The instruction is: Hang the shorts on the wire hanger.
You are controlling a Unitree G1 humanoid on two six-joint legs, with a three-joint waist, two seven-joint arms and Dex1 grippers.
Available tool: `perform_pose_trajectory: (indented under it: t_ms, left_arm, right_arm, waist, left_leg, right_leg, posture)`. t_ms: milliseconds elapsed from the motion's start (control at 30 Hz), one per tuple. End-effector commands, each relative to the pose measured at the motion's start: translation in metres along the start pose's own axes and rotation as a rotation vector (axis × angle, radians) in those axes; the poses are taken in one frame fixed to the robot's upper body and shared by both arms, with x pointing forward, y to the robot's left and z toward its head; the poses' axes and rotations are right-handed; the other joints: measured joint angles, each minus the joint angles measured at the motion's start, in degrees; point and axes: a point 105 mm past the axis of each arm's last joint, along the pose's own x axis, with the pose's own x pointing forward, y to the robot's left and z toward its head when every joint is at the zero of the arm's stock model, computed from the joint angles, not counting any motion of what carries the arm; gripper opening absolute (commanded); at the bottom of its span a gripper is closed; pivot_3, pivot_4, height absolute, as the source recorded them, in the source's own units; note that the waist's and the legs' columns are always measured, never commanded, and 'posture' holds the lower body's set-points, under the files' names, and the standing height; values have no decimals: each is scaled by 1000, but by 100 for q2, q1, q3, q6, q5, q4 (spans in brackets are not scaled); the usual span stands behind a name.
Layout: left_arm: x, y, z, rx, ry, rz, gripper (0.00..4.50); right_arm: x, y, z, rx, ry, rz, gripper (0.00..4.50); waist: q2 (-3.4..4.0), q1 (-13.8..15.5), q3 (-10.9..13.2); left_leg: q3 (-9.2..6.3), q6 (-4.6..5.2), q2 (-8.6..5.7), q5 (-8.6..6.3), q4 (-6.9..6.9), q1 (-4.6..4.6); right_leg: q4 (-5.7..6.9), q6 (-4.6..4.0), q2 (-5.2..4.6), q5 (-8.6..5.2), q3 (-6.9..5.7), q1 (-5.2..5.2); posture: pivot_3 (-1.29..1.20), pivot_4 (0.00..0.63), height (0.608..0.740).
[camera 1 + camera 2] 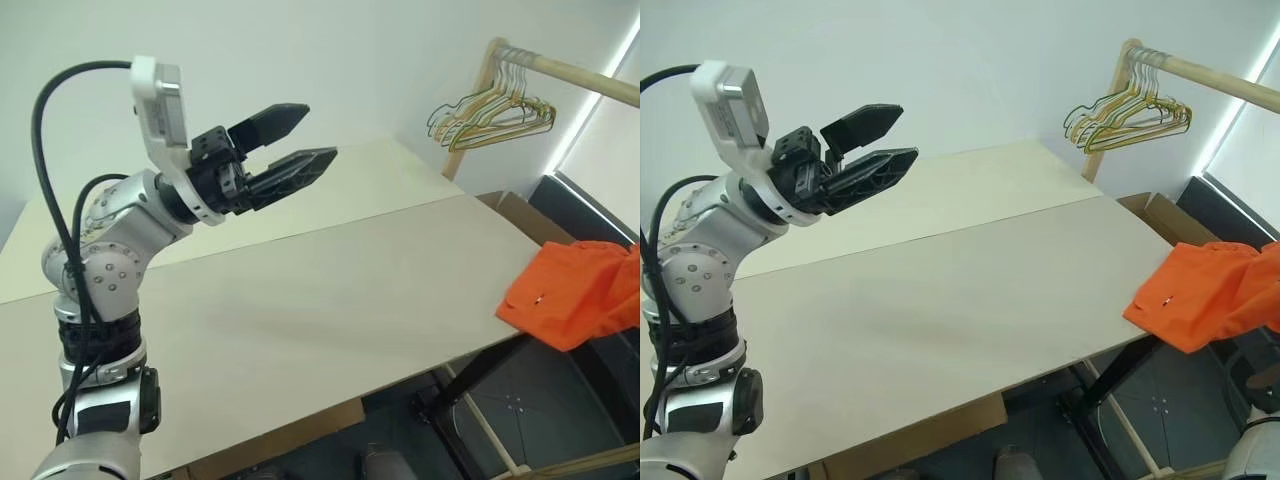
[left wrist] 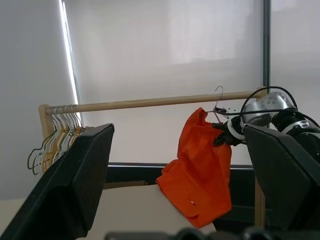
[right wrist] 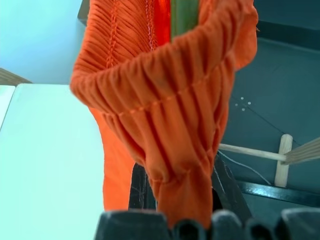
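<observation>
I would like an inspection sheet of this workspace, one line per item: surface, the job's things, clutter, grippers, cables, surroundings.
Surface: pale table, bare apart from cloth at its right edge.
Job's things: orange shorts lifted at the waistband, lower part trailing on the table's right edge; wire hanger with its hook showing above the shorts, level with the rail.
Clutter: nothing seen.
Grippers: left gripper open, empty, raised over the table; right gripper shut on the shorts.
Cables: black cable looping over the left arm; another at the right wrist.
Surroundings: wooden rail with a bunch of wire hangers, white wall, cardboard box behind the table.
</observation>
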Motion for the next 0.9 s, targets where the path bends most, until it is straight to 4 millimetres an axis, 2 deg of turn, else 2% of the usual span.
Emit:
perform_pose_trajectory:
  t_ms: [33, 200, 300, 400, 633, 767, 900]
  left_arm:
    - [-1, -4, 9, 40, -17, -5, 4467]
    - [-1, -5, 9, 38, -11, -6, 4467]
    - [-2, -5, 8, 37, -7, -6, 4500]
    - [-2, -7, 7, 39, -1, -7, 4500]
    - [-3, -7, 6, 43, 6, 1, 4500]
    - [-3, -7, 6, 45, 7, 7, 4500]
    - [-4, -7, 6, 50, 15, 15, 4500]
  right_arm:
    - [-3, -16, 22, 79, -88, -48, 0]
    - [3, -38, 24, 92, -112, -171, 0]
    - [6, -42, 21, 89, -109, -203, 837]
    - [4, -38, 23, 54, -141, -204, 1884]
    - [-14, -35, 49, -39, -349, -276, 4386]
    - [-24, -27, 59, -86, -453, -312, 4454]
    - [-43, -18, 70, -136, -617, -393, 4454]
  waist:
    - [5, 22, 3]
    - [13, 65, 7]
    - [13, 66, 7]
    - [18, 63, 7]
    - [44, 58, 2]
    - [46, 77, 2]
    - [54, 83, -1]
  left_leg:
    - [0, 0, -1, 0, 0, -1]
    - [1, 0, -4, 0, 1, -1]
    - [2, 0, -4, -1, 0, -1]
    - [11, 0, -4, -1, -1, -3]
    - [16, -1, -3, 0, -2, -1]
    - [17, -4, -2, 2, -2, 2]
    - [24, -5, -3, 2, -2, 2]
  right_leg:
    - [0, 0, -1, 0, 0, -1]
    - [-5, 0, 0, -1, 4, 0]
    - [-5, 0, 0, -1, 6, 2]
    - [-1, 0, 0, -1, 17, 7]
    - [4, 3, 2, -1, 23, 6]
    - [4, 4, 5, -1, 21, 5]
    - [7, 5, 5, -1, 27, 5]
  posture:
    - [-94, 0, 740]
    - [-90, 0, 740]
    - [-89, 0, 740]
    - [-86, 0, 740]
    - [-80, 0, 740]
    - [-73, 0, 740]
    - [-62, 0, 740]
